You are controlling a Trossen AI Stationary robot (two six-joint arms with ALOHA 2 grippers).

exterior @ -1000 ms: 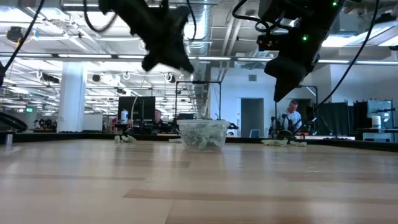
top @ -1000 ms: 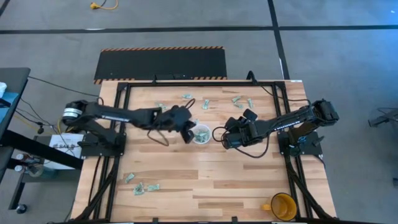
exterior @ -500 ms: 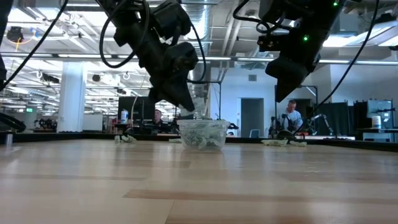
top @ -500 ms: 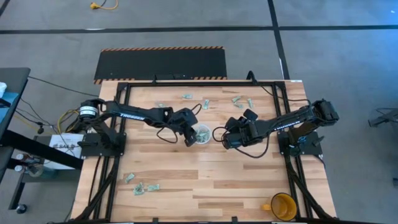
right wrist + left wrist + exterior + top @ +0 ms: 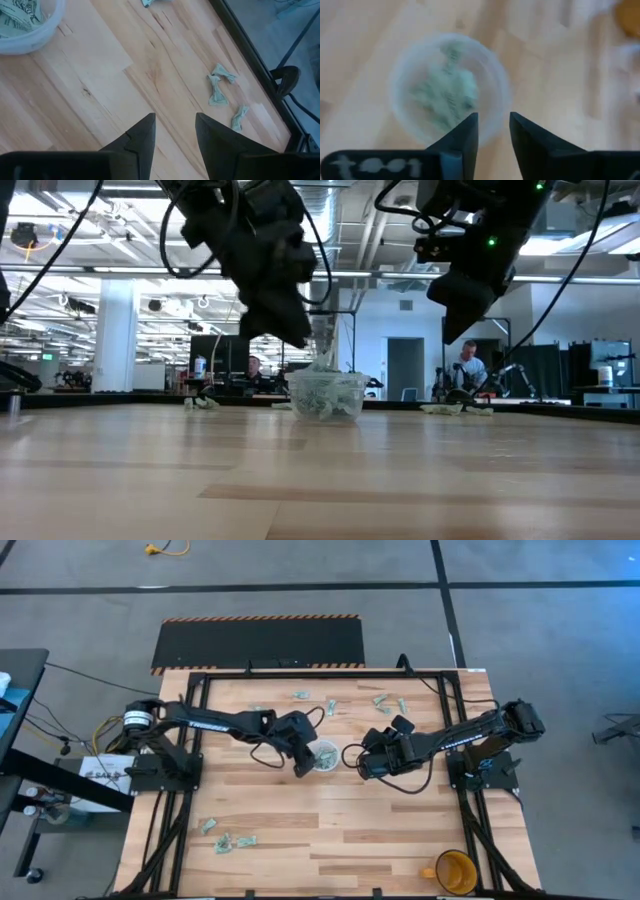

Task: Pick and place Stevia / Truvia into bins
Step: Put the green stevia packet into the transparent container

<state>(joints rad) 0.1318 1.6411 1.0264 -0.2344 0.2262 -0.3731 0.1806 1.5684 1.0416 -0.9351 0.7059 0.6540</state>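
Sachets [image 5: 447,95] fill the cup [image 5: 492,82] beneath left fingers [image 5: 465,135].

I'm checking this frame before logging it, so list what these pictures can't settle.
- Left wrist view: the cup and the packets inside are smeared by motion, so a count is impossible.
- High view: the left gripper covers the cup's left edge, hiding whether a packet just dropped.
- Low view: the loose packets far across the table are too small to count.
- Right wrist view: the cup is cut off at the picture's edge.
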